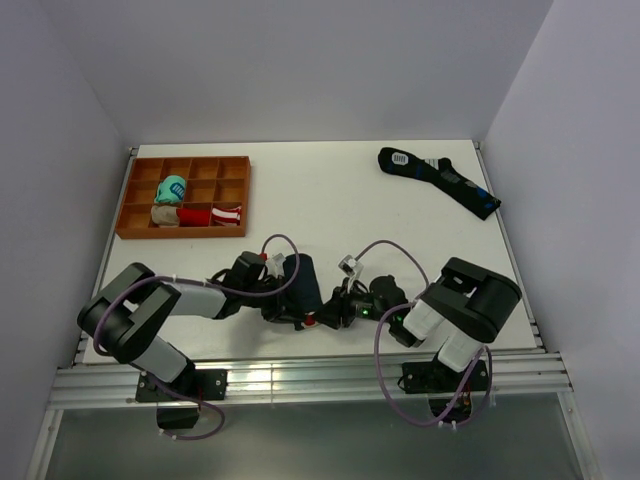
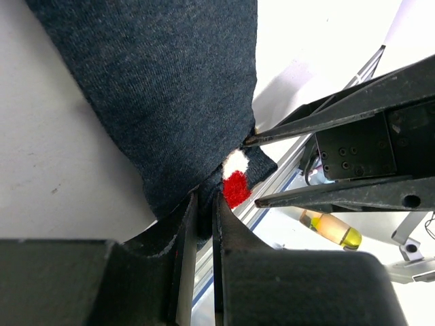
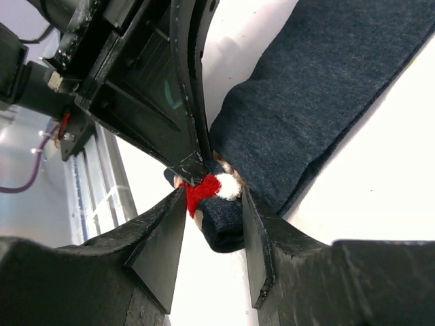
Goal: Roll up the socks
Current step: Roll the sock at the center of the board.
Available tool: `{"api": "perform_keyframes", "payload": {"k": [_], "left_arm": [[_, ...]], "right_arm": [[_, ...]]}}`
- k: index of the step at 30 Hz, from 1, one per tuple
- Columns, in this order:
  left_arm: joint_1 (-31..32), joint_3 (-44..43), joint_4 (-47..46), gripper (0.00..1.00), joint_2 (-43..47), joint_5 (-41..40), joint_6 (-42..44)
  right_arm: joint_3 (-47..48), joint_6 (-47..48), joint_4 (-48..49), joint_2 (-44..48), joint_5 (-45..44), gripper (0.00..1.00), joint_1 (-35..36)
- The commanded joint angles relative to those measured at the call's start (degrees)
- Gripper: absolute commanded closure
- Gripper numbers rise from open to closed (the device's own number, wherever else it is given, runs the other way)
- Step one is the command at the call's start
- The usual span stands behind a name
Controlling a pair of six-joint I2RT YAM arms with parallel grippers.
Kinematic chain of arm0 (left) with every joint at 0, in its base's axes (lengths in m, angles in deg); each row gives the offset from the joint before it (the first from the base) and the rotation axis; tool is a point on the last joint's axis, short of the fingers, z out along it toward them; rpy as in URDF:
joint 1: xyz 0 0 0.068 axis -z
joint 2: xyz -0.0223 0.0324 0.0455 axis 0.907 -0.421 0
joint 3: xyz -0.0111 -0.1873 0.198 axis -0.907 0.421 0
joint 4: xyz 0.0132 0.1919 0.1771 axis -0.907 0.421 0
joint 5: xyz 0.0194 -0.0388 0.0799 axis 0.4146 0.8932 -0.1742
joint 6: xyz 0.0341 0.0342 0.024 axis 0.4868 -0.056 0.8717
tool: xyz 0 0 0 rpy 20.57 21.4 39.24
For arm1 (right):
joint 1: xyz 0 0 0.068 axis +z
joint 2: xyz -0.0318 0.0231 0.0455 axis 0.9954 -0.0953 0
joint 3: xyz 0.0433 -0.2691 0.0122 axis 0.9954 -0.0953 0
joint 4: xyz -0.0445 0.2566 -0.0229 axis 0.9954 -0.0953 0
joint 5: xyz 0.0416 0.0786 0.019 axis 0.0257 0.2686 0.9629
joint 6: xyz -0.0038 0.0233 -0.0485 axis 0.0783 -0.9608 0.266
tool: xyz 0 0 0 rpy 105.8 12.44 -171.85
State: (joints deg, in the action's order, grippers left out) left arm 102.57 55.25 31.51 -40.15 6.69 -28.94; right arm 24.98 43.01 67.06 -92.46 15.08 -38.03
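Note:
The socks point(image 1: 301, 283) are a dark navy pair, bunched at one end, near the table's front edge, between the two arms. A red and white patch point(image 1: 312, 321) marks their near end. My left gripper point(image 1: 287, 303) is shut on that end, its jaws pinching navy cloth point(image 2: 156, 88) right beside the patch point(image 2: 236, 187); the left gripper also shows in its own wrist view point(image 2: 202, 204). My right gripper point(image 1: 328, 312) meets it from the right. Its fingers point(image 3: 257, 224) are part open around the folded patch end point(image 3: 221, 187); the right gripper also shows in its own wrist view point(image 3: 214, 204).
An orange divided tray point(image 1: 238, 195) at the back left holds a teal bundle point(image 1: 171, 188), a beige one point(image 1: 164, 215) and a red-white one point(image 1: 212, 215). A longer dark sock with blue marks point(image 1: 440, 180) lies at the back right. The table's metal front rail point(image 1: 300, 378) runs just in front of the grippers.

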Motion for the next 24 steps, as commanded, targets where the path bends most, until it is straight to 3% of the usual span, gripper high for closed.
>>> {"api": "perform_keyframes", "payload": {"k": [1, 16, 24], "left_arm": [[-1.17, 1.07, 7.70, 0.83, -2.83, -7.26, 4.22], [-5.39, -1.65, 9.98, 0.82, -3.53, -4.00, 2.63], [-5.75, -5.52, 13.49, 0.82, -3.80, -4.18, 3.69]], "right_arm": [[0.29, 2.96, -1.80, 2.73, -3.92, 0.54, 2.44], [-1.81, 2.79, 4.16, -3.32, -6.20, 0.52, 5.35], [-1.64, 3.05, 1.36, -3.33, -9.37, 0.53, 5.97]]}}
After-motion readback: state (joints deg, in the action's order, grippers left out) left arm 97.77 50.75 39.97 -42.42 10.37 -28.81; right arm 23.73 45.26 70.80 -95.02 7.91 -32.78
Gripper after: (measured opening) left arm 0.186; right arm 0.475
